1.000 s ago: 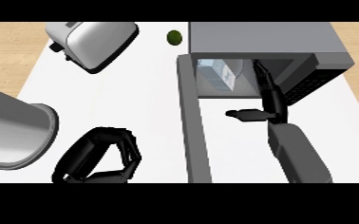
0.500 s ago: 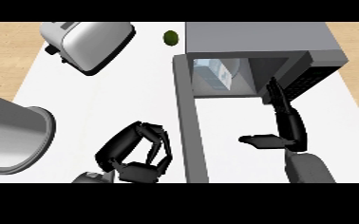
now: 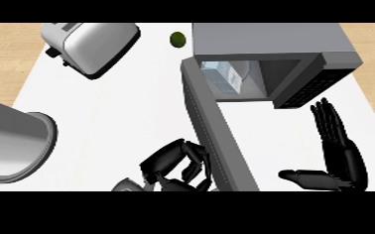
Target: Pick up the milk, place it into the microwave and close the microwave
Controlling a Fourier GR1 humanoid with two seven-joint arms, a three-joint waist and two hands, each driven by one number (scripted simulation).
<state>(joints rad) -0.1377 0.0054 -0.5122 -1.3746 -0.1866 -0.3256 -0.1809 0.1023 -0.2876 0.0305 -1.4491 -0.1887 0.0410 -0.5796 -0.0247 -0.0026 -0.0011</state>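
Note:
The milk carton [image 3: 224, 76] stands inside the open microwave [image 3: 271, 54], seen through the cavity opening. The microwave door [image 3: 219, 134] swings out toward me, edge-on, running down the middle of the counter. My left hand [image 3: 176, 166] is at the door's left side near its lower end, fingers curled, touching or nearly touching the door panel, holding nothing. My right hand [image 3: 338, 153] is at the lower right, outside the microwave, fingers straight and pointing up, thumb out to the left, empty.
A silver toaster [image 3: 89, 44] lies at the back left. A large metal pot [image 3: 21, 144] sits at the left edge. A small green lime [image 3: 176, 39] rests behind the microwave's left corner. The white counter [image 3: 124, 104] lies between the toaster and the door.
My right hand has drawn back out of the microwave, down and to the right. My left hand has moved right, up against the door. The milk stays inside.

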